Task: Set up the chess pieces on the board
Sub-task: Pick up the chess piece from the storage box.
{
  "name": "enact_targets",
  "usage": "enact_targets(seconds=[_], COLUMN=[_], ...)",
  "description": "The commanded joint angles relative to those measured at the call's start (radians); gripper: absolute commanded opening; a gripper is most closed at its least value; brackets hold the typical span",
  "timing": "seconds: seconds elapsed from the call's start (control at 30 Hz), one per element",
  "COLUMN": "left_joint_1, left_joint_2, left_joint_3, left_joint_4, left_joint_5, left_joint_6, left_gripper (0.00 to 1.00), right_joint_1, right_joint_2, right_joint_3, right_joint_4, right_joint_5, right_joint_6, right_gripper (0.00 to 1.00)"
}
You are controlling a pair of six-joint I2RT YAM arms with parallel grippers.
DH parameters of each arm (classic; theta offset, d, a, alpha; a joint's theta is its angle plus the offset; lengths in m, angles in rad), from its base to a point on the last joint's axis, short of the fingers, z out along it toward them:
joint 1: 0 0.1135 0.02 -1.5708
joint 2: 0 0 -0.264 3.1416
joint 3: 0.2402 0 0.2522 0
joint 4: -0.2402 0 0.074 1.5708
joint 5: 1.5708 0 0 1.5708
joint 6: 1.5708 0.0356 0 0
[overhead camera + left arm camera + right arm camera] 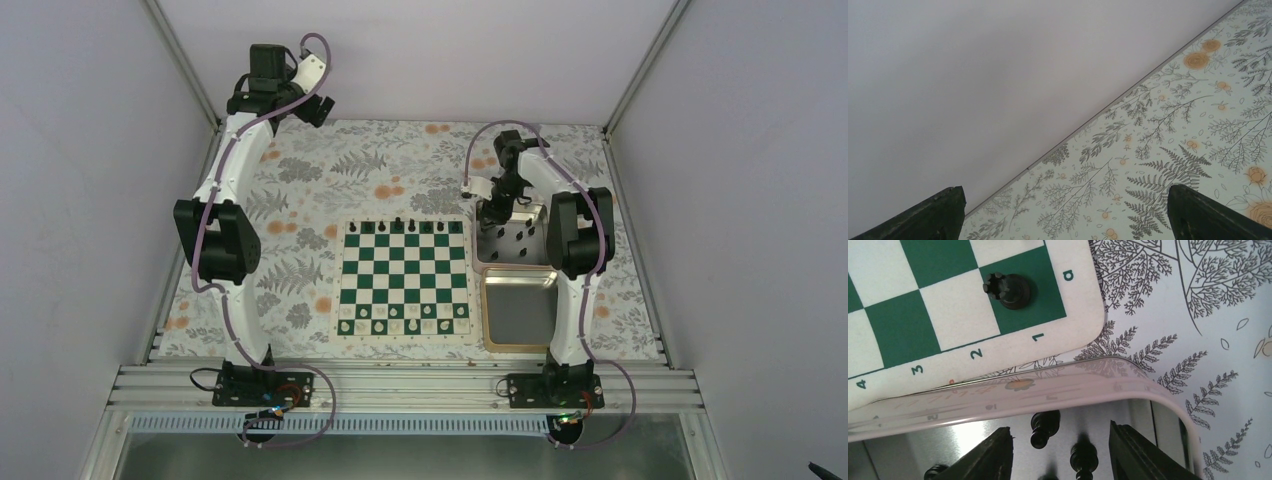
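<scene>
The green and white board [404, 280] lies mid-table. Several black chess pieces [398, 226] stand along its far row, and small white pieces stand along the near row. My right gripper [497, 213] hangs open over the far-left corner of a silver tin [530, 258]. In the right wrist view the open gripper [1060, 450] straddles two black pieces [1044, 427] lying in the tin, without touching them. A black rook [1008, 290] stands on the board's corner square. My left gripper [322, 108] is raised at the far left, open and empty [1068, 215].
A second shallow tin [520, 345] with a gold rim lies in front of the first, right of the board. The tin's rim [1048, 390] runs just beside the board's edge. A floral cloth [1173, 150] covers the table. Walls close in on three sides.
</scene>
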Motion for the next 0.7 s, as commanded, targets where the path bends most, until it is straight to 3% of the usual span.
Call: enact_targets(seconds=[0.0, 0.67], left_joint_1=[0.01, 0.01], left_joint_2=[-0.026, -0.039], left_joint_3=[-0.014, -0.055], left_joint_4=[0.026, 0.042], left_joint_5=[0.034, 0.073], left_joint_6=[-0.019, -0.036], left_gripper=[1.0, 1.0], right_joint_1=[0.01, 0.022], right_joint_2=[0.011, 0.024], right_joint_3=[0.023, -0.02], right_joint_4=[-0.012, 0.023], right_joint_5=[0.019, 0.018], right_joint_6=[0.002, 0.013], right_gripper=[0.5, 0.42])
